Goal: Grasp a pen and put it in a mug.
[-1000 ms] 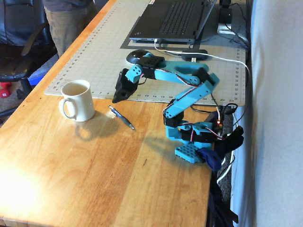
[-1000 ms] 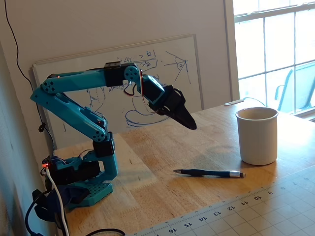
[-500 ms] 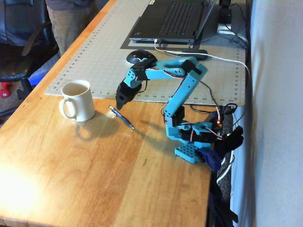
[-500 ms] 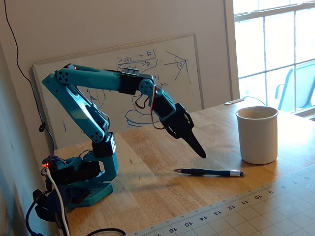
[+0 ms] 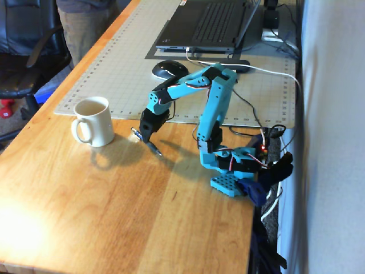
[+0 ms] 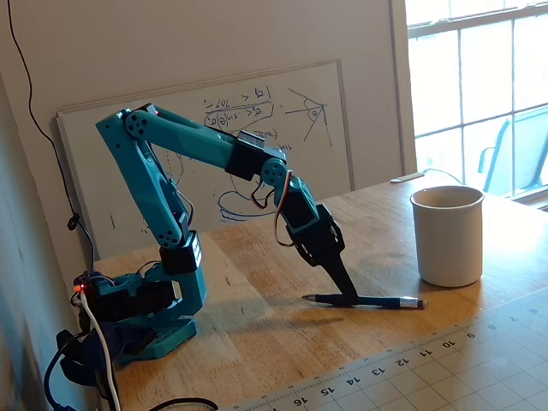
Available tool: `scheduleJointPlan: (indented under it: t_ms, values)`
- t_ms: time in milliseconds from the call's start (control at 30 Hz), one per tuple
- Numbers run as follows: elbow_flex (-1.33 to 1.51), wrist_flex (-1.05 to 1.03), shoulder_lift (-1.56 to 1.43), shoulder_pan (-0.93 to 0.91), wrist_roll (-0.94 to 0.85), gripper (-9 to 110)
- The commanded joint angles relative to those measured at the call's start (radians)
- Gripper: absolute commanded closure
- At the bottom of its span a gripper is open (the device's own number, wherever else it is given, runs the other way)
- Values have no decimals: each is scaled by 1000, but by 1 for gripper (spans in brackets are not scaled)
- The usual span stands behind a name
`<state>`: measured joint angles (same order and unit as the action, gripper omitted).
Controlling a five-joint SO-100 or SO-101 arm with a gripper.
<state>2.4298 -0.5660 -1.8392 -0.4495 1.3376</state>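
The dark pen [image 5: 153, 148] lies flat on the wooden table, to the right of the mug in one fixed view. In the other fixed view the pen [image 6: 377, 301] lies left of the mug, with its blunt end toward the mug. The cream-white mug [image 5: 93, 121] stands upright with its handle facing the camera; it also shows in the other fixed view [image 6: 447, 235]. My gripper [image 5: 144, 138] points down onto the pen's middle, and its black fingers [image 6: 339, 274] are part open at the pen. The jaws are not closed around the pen, which rests on the table.
A grey cutting mat [image 5: 114, 85] covers the far part of the table, with a black mouse [image 5: 169, 69] and a laptop [image 5: 211, 25] on it. My base [image 5: 234, 171] is clamped at the table's right edge with cables. A whiteboard [image 6: 214, 145] leans on the wall.
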Motion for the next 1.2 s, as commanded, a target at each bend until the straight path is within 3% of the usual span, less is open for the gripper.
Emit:
scheduleJointPlan:
  t_ms: [0, 667, 1167]
  values:
    - [-72, 52, 9, -8, 11, 81]
    - [-71, 80, 92, -9, 11, 82]
    - [-71, 80, 92, -12, 12, 100]
